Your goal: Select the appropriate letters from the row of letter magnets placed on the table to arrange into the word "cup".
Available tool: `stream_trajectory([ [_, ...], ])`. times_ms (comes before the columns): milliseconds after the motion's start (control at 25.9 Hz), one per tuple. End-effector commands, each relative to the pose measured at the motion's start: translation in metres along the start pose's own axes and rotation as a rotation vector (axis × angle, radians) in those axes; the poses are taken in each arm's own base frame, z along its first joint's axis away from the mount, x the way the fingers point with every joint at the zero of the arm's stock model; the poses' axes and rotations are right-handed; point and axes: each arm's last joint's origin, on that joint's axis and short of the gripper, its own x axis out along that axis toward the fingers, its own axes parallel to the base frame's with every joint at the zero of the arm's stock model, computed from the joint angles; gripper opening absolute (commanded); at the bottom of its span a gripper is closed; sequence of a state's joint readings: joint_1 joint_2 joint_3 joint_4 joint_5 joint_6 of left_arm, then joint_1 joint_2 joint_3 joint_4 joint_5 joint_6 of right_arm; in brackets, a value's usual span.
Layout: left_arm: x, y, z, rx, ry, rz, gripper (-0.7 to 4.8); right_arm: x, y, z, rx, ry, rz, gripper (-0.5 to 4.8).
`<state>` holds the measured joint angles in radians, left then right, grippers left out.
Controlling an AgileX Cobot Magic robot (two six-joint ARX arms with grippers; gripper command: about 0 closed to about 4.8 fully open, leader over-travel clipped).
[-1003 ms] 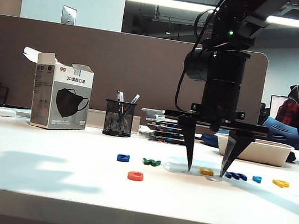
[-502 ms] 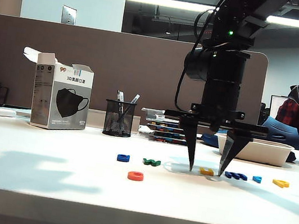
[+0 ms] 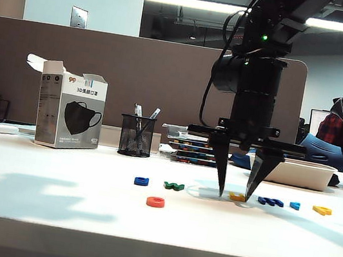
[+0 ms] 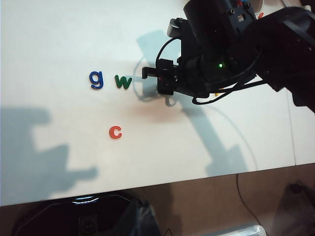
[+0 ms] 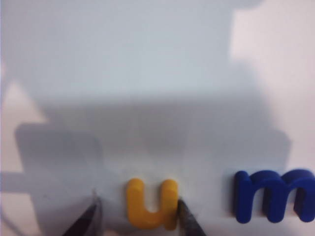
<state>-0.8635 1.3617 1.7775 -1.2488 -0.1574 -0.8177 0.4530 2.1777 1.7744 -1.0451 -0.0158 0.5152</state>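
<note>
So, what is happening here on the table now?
The right gripper stands tips-down on the table with its jaws around the yellow "u" in the row of letter magnets; one jaw seems to touch it, the other is apart. The red-orange "c" already lies alone in front of the row. The left gripper is out of view.

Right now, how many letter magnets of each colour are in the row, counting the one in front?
Blue: 2, the g and the darker m
Green: 1, the w
Yellow: 2, the u and the far-right letter
Cyan: 1, the cyan letter
Red-orange: 1, the c in front
Total: 7
Right end effector straddles the u, open; left end effector out of view.
</note>
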Motion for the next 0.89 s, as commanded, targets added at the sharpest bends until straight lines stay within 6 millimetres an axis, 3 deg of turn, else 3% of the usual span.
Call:
stream_trajectory([
  [39,-0.002,-0.0006,0.0007,-0.004,-0.01,-0.012,-0.05,0.0032,0.0005,-0.0008,0.0,0.013,0.007,1.76],
  [887,-0.002,-0.0006,0.0007,-0.004,-0.01,-0.012,-0.05,0.0032,0.0004,-0.0006,0.0,0.01,0.005,1.03],
])
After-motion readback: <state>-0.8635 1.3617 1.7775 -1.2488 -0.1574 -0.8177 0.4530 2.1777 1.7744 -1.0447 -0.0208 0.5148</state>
